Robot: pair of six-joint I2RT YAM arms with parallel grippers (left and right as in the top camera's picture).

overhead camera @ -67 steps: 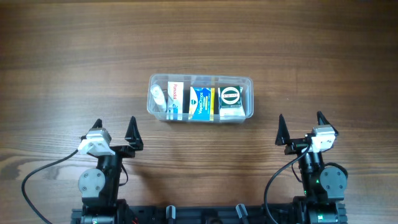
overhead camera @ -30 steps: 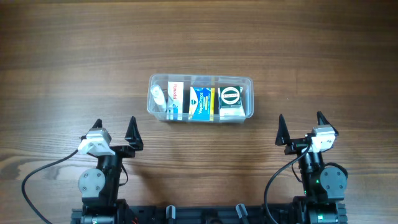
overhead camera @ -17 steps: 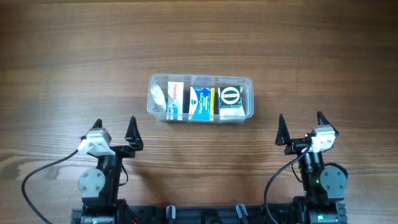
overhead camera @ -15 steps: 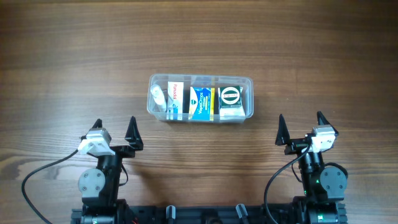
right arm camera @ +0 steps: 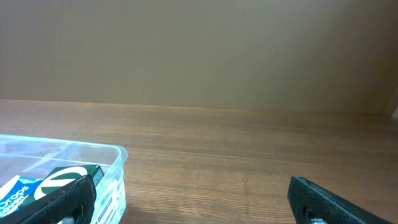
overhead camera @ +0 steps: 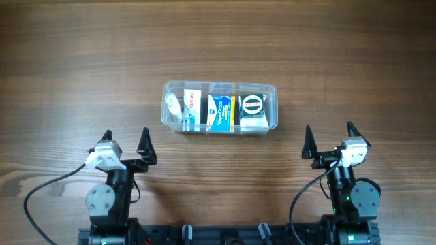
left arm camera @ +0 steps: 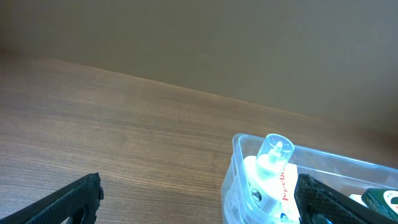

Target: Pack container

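So, container [overhead camera: 271,109]: clear tub, centre of the overhead frame, a bit above the middle, long side running left to right on the table [overhead camera: 68,54].
contents: bottle [overhead camera: 173,107] at the left end, white box [overhead camera: 193,109], blue box [overhead camera: 221,112], green box [overhead camera: 252,105] toward the right; all inside, packed side by side.
lid: none seen.
left gripper [overhead camera: 126,136]: lower left of the frame, fingers spread wide, nothing between them, well apart from the container.
right gripper [overhead camera: 328,129]: lower right of the frame, also spread wide and empty, well apart from the container.
weight: likely light, thin plastic plus a few small items.
stiffness: walls probably flex under a pinch; the rim looks like the stiffer part.
surface: smooth and glossy, probably slippery to the pads.
fragility: low, though a hard squeeze could buckle a wall.
hold: pinch a short end wall over the rim, one finger inside and one outside.
better end: right end, where a slim gap shows beside the green box; the bottle crowds the left end.
carry: keep it level, or the contents may slide or tip.
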